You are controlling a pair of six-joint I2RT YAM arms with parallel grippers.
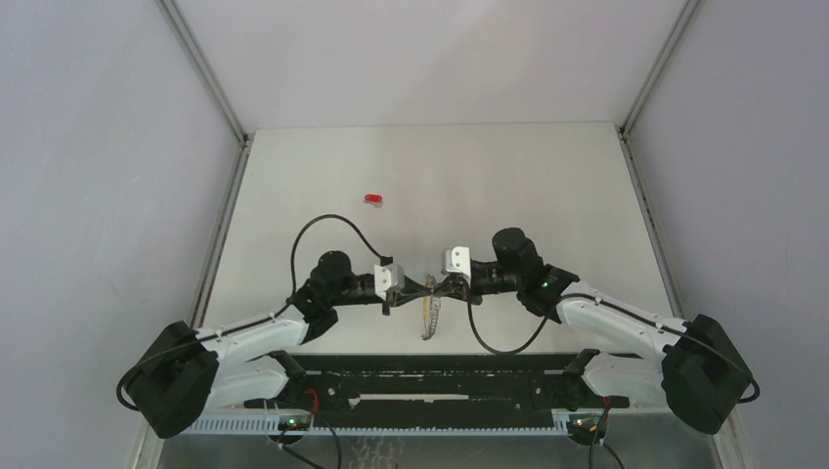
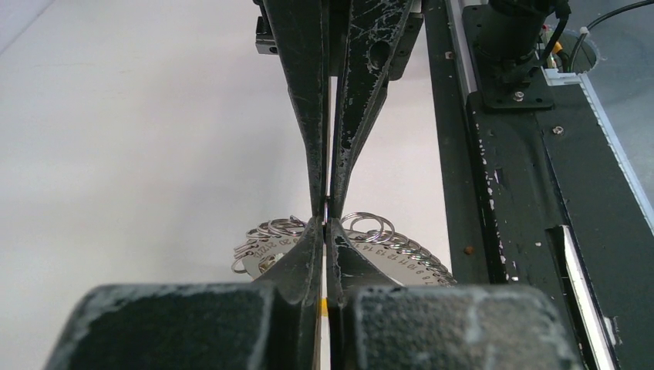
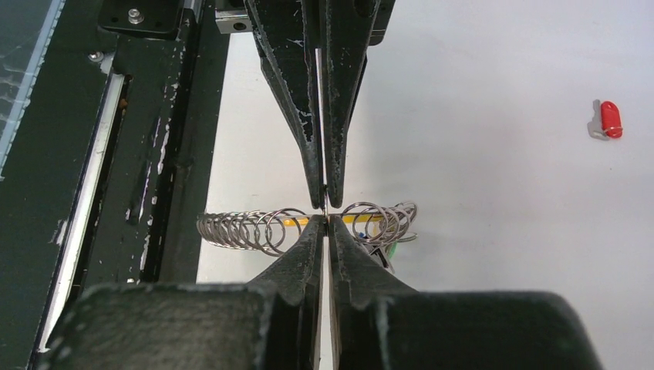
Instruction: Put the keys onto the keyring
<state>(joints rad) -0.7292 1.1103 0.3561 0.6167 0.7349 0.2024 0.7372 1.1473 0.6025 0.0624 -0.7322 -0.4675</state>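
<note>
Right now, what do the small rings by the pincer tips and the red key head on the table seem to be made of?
The rings look like thin steel wire, polished: silver, with bright glints. The red key head looks like smooth, slightly glossy plastic: even saturated colour with a pale highlight, though it is too small to be sure.

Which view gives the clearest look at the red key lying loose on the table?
Right wrist: the red key looks largest there, with its red head and grey metal part distinguishable. Top external shows it only as a tiny red speck. Left wrist does not show it.
</note>
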